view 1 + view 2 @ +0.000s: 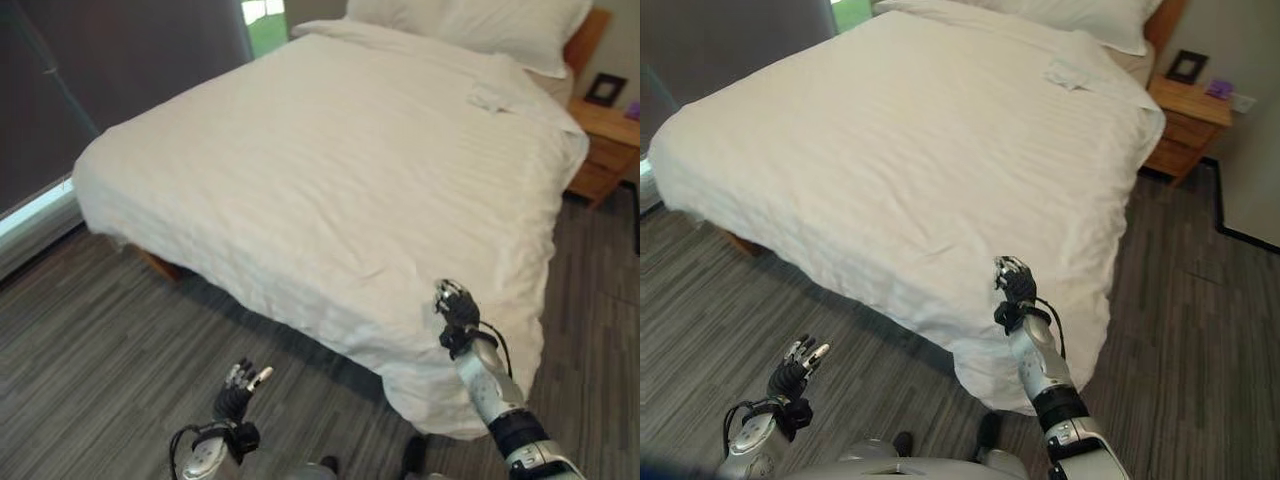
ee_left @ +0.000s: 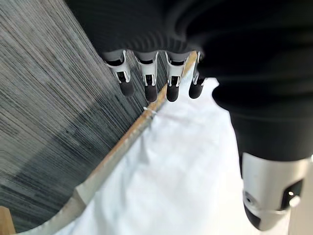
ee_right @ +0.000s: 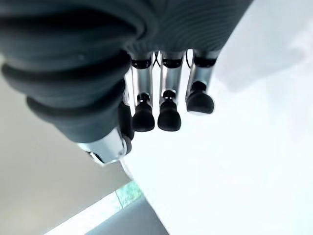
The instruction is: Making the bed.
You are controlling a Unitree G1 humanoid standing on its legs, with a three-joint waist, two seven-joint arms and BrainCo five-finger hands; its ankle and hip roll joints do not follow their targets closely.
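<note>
I'd call the bed (image 1: 330,170) nearly made — the white duvet (image 1: 900,150) lies flat over it and hangs down at the foot corner, with the pillow (image 1: 480,20) at the head end. A small crumpled spot on the duvet near the pillow and some creases at the foot corner are what's left, I think. My right robot hand (image 1: 455,310) hovers at that foot corner, fingers closed, holding nothing. My left robot hand (image 1: 240,385) hangs over the floor (image 1: 90,340) beside the bed's foot — open.
</note>
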